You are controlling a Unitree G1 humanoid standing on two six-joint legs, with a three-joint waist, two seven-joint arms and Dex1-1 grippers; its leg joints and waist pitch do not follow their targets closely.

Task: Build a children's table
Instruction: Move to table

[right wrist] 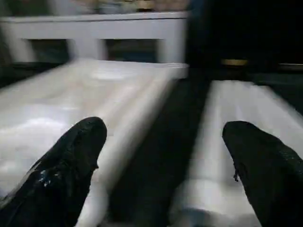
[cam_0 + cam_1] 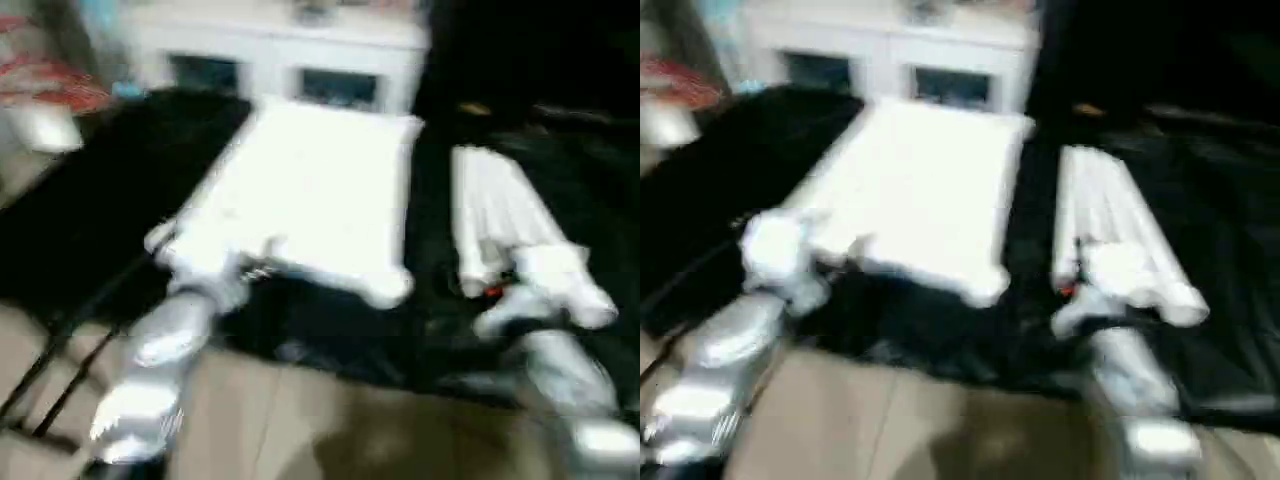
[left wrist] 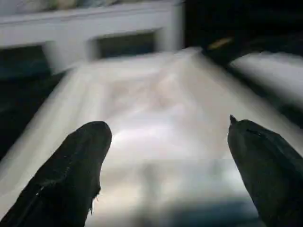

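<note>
Your left forearm (image 2: 150, 370) reached forward and inward from the lower left, silver casing catching the light, its white wrist housing (image 2: 205, 265) raised ahead of it. Your right forearm (image 2: 565, 385) extended from the lower right, ending in a similar white wrist housing (image 2: 555, 275). Your left gripper (image 3: 165, 156) held its two black fingers (image 3: 71, 175) wide apart with nothing between them. Your right gripper (image 1: 163, 161) likewise stood spread, fingers (image 1: 64, 172) far apart and empty. Both wrists appeared slightly pitched down, though motion blur left this uncertain.
</note>
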